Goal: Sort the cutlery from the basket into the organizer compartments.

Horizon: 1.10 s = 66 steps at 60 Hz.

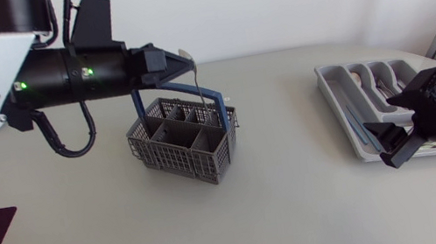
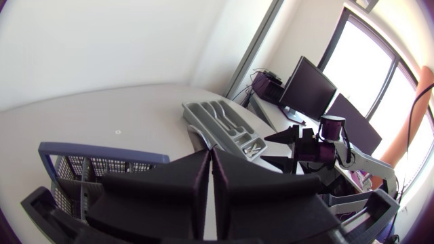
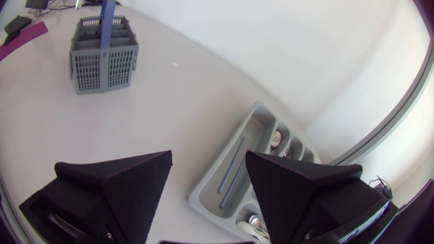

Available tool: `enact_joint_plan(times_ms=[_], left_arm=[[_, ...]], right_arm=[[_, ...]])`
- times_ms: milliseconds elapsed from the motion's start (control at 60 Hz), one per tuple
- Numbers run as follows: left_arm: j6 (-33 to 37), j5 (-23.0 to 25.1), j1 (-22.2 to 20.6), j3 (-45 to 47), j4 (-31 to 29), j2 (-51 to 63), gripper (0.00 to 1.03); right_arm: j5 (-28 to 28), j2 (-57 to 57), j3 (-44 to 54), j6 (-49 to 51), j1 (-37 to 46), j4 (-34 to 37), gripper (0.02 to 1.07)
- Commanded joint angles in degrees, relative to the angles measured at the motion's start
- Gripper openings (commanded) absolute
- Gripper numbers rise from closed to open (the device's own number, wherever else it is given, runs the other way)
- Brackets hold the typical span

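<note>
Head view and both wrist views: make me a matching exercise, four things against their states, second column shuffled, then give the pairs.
1 left gripper
2 right gripper
3 basket
4 organizer

A open, over the organizer's end
B grey mesh with a blue handle
C shut on a thin cutlery piece, above the basket
D pale tray with cutlery in its compartments

Pairs: 1-C, 2-A, 3-B, 4-D

Grey mesh basket [image 3: 102, 64] w/ blue handle [image 3: 107, 15]; lt-grey organizer [image 1: 330, 90].
</note>
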<state>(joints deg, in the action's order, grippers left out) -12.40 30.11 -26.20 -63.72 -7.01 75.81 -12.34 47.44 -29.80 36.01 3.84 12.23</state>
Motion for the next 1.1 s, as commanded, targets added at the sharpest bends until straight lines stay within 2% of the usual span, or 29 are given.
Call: enact_joint_plan(times_ms=[0, 183, 367, 517, 783, 1083], left_arm=[[-0.5, 2.0, -1.1, -2.3, -1.1, -0.6, 0.03], [0.0, 5.5, -3.5, -4.6, -2.8, 2.0, 0.03], [0.1, 7.9, -6.8, -6.3, -3.8, 5.1, 0.03], [0.1, 9.9, -9.8, -7.5, -4.2, 8.8, 0.03], [0.1, 11.8, -11.9, -9.2, -4.5, 13.5, 0.03], [-0.4, 14.5, -12.7, -10.2, -5.0, 15.3, 0.03]], right_arm=[[-1.1, -1.2, -3.0, -3.8, -1.8, 2.1, 0.81], [-4.8, -2.2, -6.7, -8.6, -7.8, 6.7, 0.81], [-8.1, -2.4, -7.4, -13.1, -12.6, 7.5, 0.81], [-10.2, -1.9, -6.5, -16.4, -17.8, 6.2, 0.81], [-18.0, -0.1, -6.8, -20.5, -19.3, 4.7, 0.81], [-20.6, 4.3, -7.5, -23.2, -22.5, 1.6, 0.8]])
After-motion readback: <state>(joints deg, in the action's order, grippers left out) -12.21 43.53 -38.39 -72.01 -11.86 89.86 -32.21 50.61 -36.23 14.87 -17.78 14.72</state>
